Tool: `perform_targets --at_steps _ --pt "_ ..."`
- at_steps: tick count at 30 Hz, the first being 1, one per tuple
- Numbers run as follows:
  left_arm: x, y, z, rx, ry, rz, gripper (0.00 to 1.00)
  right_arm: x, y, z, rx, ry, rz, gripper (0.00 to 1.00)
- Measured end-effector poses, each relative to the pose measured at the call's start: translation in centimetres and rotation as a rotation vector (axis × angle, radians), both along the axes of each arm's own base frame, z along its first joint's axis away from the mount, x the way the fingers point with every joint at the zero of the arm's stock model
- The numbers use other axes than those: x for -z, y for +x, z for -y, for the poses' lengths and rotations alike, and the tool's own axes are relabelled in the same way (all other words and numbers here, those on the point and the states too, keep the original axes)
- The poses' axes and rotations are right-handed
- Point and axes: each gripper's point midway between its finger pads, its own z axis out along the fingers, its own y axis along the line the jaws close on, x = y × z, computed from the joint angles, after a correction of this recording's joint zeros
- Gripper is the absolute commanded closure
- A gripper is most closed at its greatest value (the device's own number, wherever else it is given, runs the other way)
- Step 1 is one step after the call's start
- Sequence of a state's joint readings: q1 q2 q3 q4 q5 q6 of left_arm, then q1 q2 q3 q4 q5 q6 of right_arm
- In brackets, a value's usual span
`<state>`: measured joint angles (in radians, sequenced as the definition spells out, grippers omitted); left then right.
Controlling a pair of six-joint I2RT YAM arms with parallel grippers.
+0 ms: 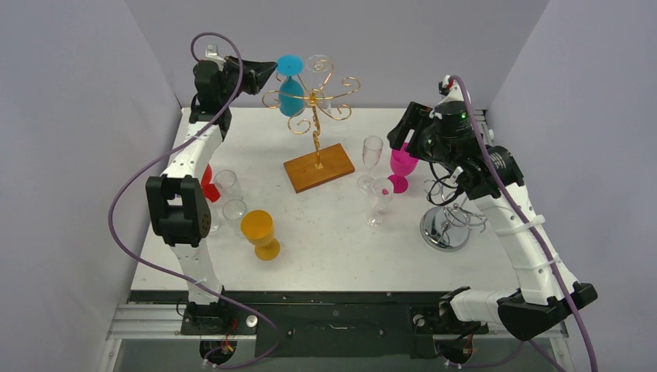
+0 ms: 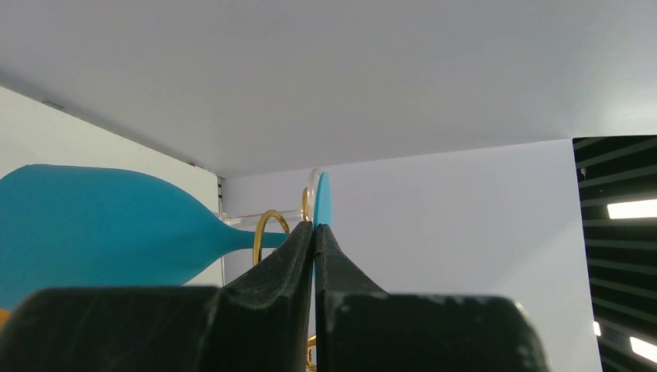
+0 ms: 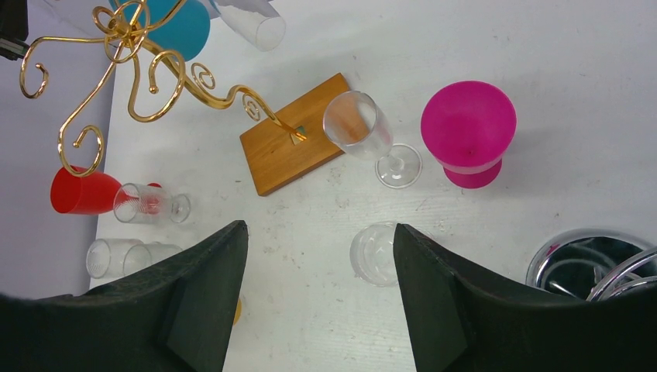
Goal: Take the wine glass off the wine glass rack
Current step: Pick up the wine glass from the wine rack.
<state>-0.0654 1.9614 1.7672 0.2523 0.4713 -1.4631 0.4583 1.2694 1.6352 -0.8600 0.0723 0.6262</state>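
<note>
Two things cut off: in the left wrist view the wine glass (image 2: 101,225) loses part of its bowl past the left edge. In the right wrist view the chrome stand (image 3: 593,263) runs off the lower right corner.
Hard to make out: from the left wrist we see the glass's foot edge-on, as a thin teal sliver. The clear glass (image 2: 308,203) behind it is faint.
Wine glass: opaque teal, hanging upside down with its foot uppermost, its stem in an upper left curl of the wine glass rack (image 1: 318,167).
Rack: gold wire with spiral arms. Its wooden base lies flat on the table (image 1: 333,248).
Left arm: raised high, reaching the rack top from the left. The left gripper (image 2: 314,230) pinches the foot's rim, fingers nearly together.
Right arm: bent over the table's right side. The right gripper (image 3: 319,232) is spread wide and holds nothing, near the pink glass (image 3: 469,124).
</note>
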Motion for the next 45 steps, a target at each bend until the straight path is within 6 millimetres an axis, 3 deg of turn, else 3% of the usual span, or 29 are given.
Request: perform_targets --at_steps 6,15,21,28,34,40,45 --pt "-0.3 -0.4 0.5 0.026 -0.009 0.013 1.00 0.3 0.0 0.0 0.000 -0.002 -0.004 0.36" --pt "1.3 -1.9 0.9 0.070 -0.018 -0.036 1.00 0.2 0.2 -0.1 0.002 0.007 0.004 0.36" --pt "-0.1 -3.7 0.7 0.083 -0.026 -0.015 1.00 0.1 0.2 -0.2 0.005 0.015 0.006 0.36" --pt "-2.2 -5.0 -0.9 0.062 -0.026 0.026 1.00 0.1 0.1 -0.1 0.006 0.018 0.007 0.36" --pt "-2.4 -6.1 -2.2 0.044 -0.023 0.021 1.00 -0.2 -0.1 0.0 0.006 0.022 0.014 0.36" --pt "-2.6 -6.7 -4.9 -0.008 0.006 0.018 1.00 -0.6 0.0 -0.3 -0.001 0.033 0.028 0.35" --pt "-3.8 -8.3 -6.7 -0.053 0.056 0.041 1.00 -0.9 0.1 -0.6 -0.016 0.047 0.037 0.35"
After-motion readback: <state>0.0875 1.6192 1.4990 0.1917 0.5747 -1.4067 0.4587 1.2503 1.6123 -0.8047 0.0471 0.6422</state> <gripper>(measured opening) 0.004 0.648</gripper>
